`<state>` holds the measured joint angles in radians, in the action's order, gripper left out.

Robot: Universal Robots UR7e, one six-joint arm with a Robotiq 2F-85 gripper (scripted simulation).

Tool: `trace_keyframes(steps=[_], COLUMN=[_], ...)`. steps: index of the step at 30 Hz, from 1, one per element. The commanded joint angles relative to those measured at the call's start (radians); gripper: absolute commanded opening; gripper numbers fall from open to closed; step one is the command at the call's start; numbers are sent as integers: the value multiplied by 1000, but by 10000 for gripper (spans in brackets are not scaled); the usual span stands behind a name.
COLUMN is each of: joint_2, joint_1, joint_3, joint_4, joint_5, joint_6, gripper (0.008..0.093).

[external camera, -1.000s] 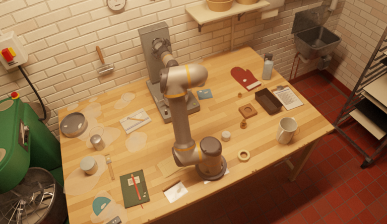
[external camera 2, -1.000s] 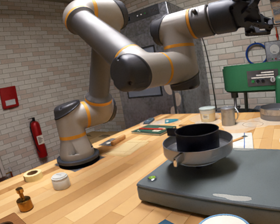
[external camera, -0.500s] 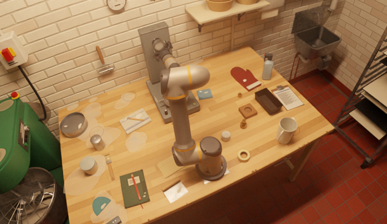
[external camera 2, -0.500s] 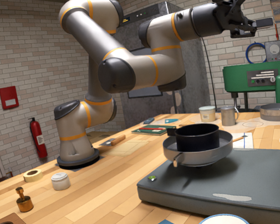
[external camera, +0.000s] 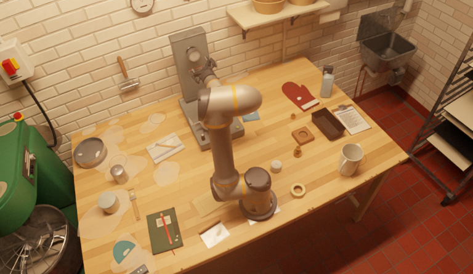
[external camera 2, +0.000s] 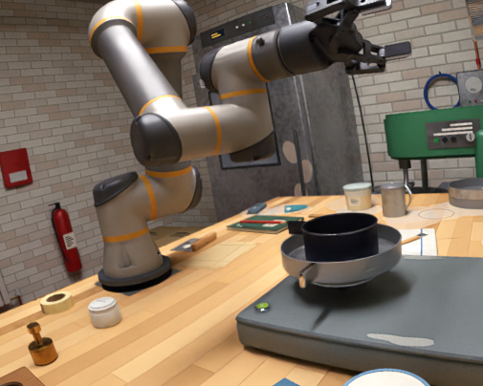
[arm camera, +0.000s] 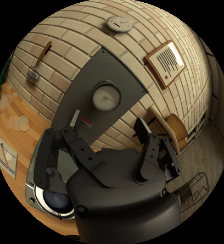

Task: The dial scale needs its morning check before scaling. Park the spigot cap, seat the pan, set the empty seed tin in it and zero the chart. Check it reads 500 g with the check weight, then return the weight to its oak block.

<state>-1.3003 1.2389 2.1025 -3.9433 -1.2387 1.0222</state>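
Note:
The scale's round dial (arm camera: 106,98) sits on the grey upright column (external camera: 189,62), just ahead of my gripper (arm camera: 108,123). My gripper (external camera: 205,67) (external camera 2: 383,52) is open and holds nothing. It hangs high in front of the column. Below it the steel pan (external camera 2: 341,258) sits on the scale's grey base. The dark seed tin (external camera 2: 340,236) stands inside the pan. The brass check weight (external camera: 297,151) (external camera 2: 41,348) stands on the bench right of the scale. The oak block (external camera: 302,135) lies just behind it, empty. A small white lidded jar rests near my arm's base.
A green mixer (external camera: 21,173) stands off the bench's left end. A round sieve (external camera: 90,152), two metal canisters, a notebook (external camera: 164,230), a white mug (external camera: 350,158), a tape roll (external camera: 298,189), a dark tray (external camera: 328,123) and a red mitt (external camera: 299,95) lie about the bench.

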Motion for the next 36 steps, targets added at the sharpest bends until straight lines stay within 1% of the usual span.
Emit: trace_keyframes(steps=[1, 5, 8, 11, 13, 16, 36], joint_2=[-27, -138, -217, -277, -302, -316, -320], joint_1=[-11, -66, -113, -153, -171, -181, -183], joint_3=[35, 179, 269, 332, 357, 371, 375], joint_4=[-10, -43, -55, -57, -56, -55, -56], joint_5=[11, 66, 112, 152, 170, 181, 183], joint_6=[0, 0, 0, 0, 0, 0, 0], gripper=[930, 930, 930, 930, 930, 930, 930])
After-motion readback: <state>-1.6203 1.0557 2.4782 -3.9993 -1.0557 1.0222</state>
